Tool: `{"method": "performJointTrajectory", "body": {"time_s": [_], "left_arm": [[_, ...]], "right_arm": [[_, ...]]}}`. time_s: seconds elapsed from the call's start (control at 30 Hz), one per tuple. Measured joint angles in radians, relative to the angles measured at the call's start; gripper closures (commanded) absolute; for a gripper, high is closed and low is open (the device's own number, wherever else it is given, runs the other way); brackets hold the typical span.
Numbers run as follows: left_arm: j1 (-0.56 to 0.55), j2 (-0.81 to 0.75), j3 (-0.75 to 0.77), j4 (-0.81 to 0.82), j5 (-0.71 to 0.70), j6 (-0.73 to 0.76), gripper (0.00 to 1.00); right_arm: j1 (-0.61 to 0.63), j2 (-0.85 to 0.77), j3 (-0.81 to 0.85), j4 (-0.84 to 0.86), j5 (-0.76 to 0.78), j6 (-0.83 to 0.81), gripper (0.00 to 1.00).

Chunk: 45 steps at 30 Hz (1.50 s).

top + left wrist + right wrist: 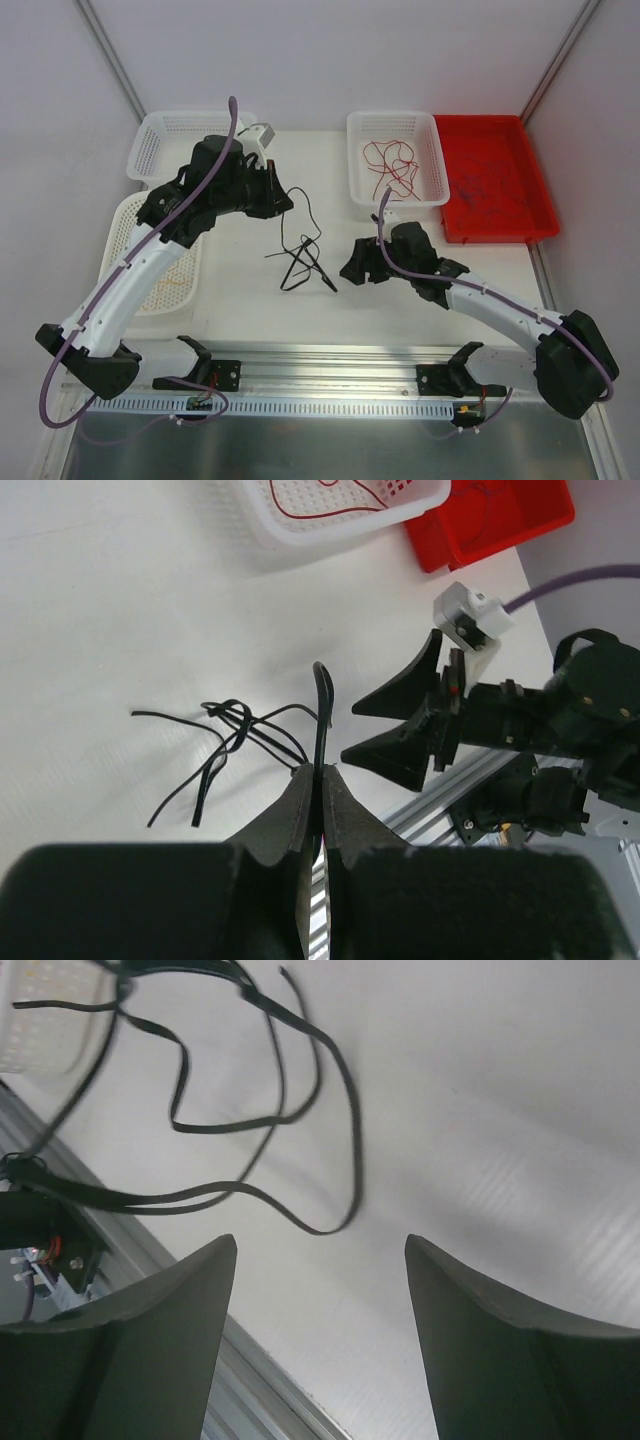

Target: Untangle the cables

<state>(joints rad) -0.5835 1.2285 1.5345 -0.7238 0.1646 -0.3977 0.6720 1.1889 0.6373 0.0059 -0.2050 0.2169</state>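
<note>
- Overhead view of a white bench (pixel 250 310) with two black-and-white robot arms reaching in from the 6 o'clock edge.
- A loose tangle of thin black cables (pixel 300 252) lies near the middle of the bench, its loops crossing one another and the ends splaying outward.
- The left fingers (pixel 308 805) are pressed tightly together on one black strand. It stands up out of their tips, and in the overhead view it runs down to the tangle.
- In the overhead view these fingers sit at about 11 o'clock from the tangle.
- The right fingers (pixel 357 260) are spread apart and hold nothing. They sit near the tangle at its 3 o'clock side, with the tips pointing toward it (the right wrist camera shows bare bench between the two tips and black loops just beyond them).
- A white basket (pixel 395 117) at 1 o'clock holds curly red cables (pixel 392 160).
- Just beside it, at 2 o'clock, a red tray (pixel 480 122) holds dark blue-purple cables (pixel 490 185).
- At 9 o'clock a second white basket (pixel 120 225), partly hidden under the left arm, holds yellow-orange cables (pixel 172 287).
- A third white basket (pixel 150 140) sits at 11 o'clock; whether anything is inside cannot be told.
</note>
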Motion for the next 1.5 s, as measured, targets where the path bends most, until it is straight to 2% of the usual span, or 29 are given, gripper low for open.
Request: {"method": "performJointTrajectory", "body": {"time_s": [0.17, 0.63, 0.87, 1.2, 1.3, 1.4, 1.47, 1.5], "left_arm": [[0.0, 0.02, -0.001, 0.001, -0.043, -0.055, 1.0], [-0.004, 0.041, -0.04, 0.008, -0.045, -0.116, 1.0], [-0.007, 0.04, -0.04, 0.009, -0.051, -0.116, 1.0], [-0.007, 0.024, -0.045, 0.009, -0.071, -0.116, 1.0], [-0.007, 0.024, -0.045, 0.009, -0.071, -0.116, 1.0], [-0.007, 0.024, -0.045, 0.009, -0.073, -0.116, 1.0], [-0.007, 0.024, -0.045, 0.009, -0.079, -0.116, 1.0], [-0.007, 0.023, -0.045, 0.009, -0.084, -0.116, 1.0]], "right_arm": [[0.051, -0.018, 0.004, 0.118, -0.069, -0.042, 0.26], [0.109, 0.115, 0.111, 0.231, -0.196, -0.1, 0.24], [0.109, 0.195, 0.108, 0.25, -0.229, -0.118, 0.25], [0.109, 0.263, 0.021, 0.316, -0.238, -0.125, 0.26], [0.109, 0.293, 0.008, 0.326, -0.239, -0.126, 0.3], [0.109, 0.323, 0.006, 0.34, -0.241, -0.126, 0.41], [0.108, 0.337, 0.006, 0.352, -0.245, -0.127, 0.55], [0.108, 0.343, 0.005, 0.359, -0.246, -0.128, 0.67]]}}
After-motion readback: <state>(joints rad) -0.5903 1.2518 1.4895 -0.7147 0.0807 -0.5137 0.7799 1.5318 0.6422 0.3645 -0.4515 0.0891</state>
